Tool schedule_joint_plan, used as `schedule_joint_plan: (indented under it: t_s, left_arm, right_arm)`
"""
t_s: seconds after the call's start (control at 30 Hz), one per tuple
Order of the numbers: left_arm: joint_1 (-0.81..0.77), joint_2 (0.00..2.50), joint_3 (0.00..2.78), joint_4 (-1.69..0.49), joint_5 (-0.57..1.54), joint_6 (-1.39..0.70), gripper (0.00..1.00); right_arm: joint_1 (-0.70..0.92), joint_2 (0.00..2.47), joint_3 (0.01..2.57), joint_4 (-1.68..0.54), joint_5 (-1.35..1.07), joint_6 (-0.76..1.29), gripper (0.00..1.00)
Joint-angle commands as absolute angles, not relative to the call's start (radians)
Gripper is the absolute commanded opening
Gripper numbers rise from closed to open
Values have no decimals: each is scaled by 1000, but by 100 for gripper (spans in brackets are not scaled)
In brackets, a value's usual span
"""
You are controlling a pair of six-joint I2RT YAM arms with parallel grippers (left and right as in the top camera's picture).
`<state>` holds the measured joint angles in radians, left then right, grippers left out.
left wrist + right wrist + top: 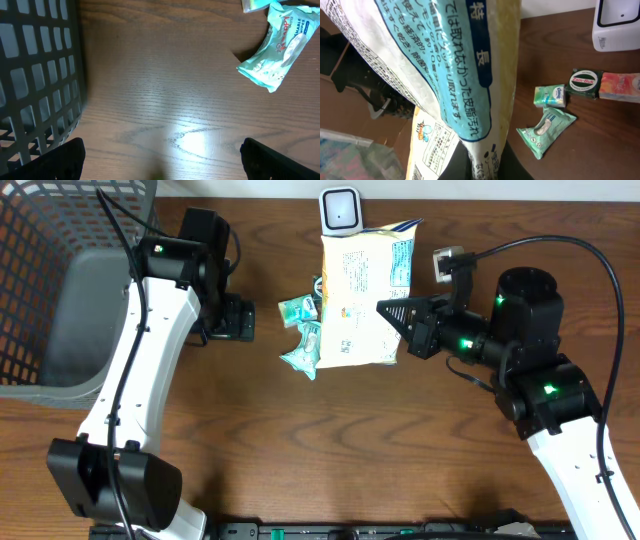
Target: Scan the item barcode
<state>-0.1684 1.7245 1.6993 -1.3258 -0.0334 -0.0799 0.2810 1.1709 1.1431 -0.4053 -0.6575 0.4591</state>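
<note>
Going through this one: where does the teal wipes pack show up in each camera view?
Overhead: wipes pack at centre, against the left edge of the yellow bag.
Left wrist: the pack at upper right, on bare wood.
Right wrist: the pack at lower right, right of the bag.
Shared landmark: the small Kleenex pack just beside it, in overhead and right wrist.

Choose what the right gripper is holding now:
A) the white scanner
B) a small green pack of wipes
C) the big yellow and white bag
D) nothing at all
C: the right gripper is shut on the edge of the big yellow and white bag, while the wipes pack lies apart from it.
</note>
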Motion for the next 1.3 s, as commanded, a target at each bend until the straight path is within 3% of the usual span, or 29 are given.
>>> schedule_joint_plan:
  t_s: [0.0,0.5,0.77,1.1,1.27]
  left_arm:
    - [-165,1727,1696,-1326,-49,-91,98]
    - [-165,1727,1696,-1326,-49,-91,98]
    - [-165,1727,1696,-1326,-49,-91,98]
    - [-165,1727,1696,-1326,-49,-91,98]
    - [-165,1727,1696,-1325,-49,-92,98]
  right_arm:
    - [290,1170,1153,-397,-664,467,1]
    - [290,1267,1153,-422,-600,466,1]
    - [290,1364,1153,-533,-220,324,2]
    - [297,1394,1153,-756,525,204,1]
    - [309,1463,1150,-777,676,204,1]
